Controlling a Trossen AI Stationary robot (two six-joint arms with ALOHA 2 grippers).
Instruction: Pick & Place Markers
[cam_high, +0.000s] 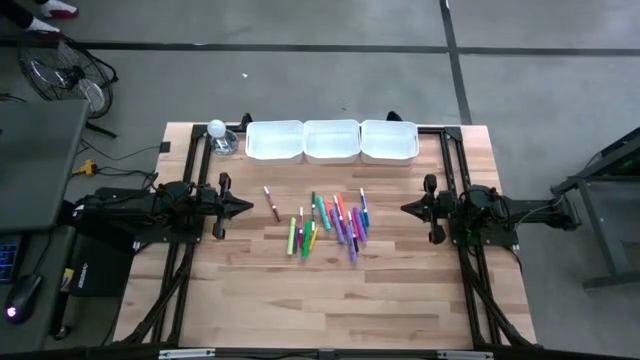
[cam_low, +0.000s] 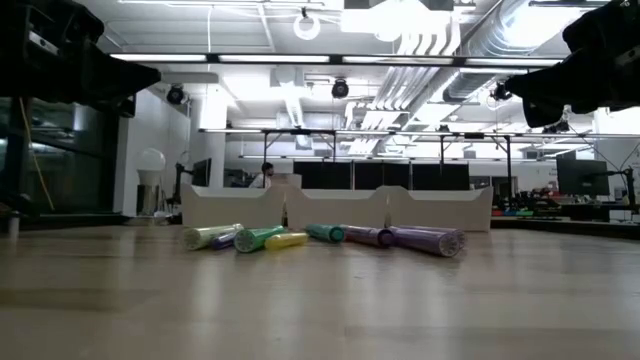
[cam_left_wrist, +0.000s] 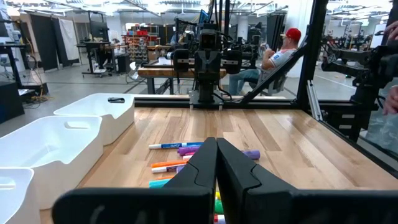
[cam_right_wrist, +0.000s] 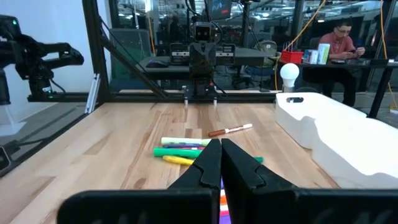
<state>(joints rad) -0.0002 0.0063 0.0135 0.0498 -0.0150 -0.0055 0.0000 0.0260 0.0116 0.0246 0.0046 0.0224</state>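
Markers (cam_high: 328, 222): loose cluster on the wooden table (cam_high: 400, 300), on the near side of the three white trays (cam_high: 331, 141) and well apart from them; none lies in a tray.
Outlier: one red-and-white marker (cam_high: 272, 203) lies apart at the cluster's left edge.
Long axis: most markers run roughly from the trays toward the front edge, across the line joining the two grippers.
Left gripper (cam_high: 243, 207): fingers pressed together, holding nothing, left of the cluster, tip aimed at it.
Right gripper (cam_high: 408, 208): also closed and empty, right of the cluster, facing it.
Direction: the cluster lies straight ahead of each gripper, between them.
Nearer arm: the left looks closest to the outlier; the right seems slightly closer to the purple and blue markers (cam_high: 357, 225).
Next move, likely: either arm must open its fingers before reaching in.
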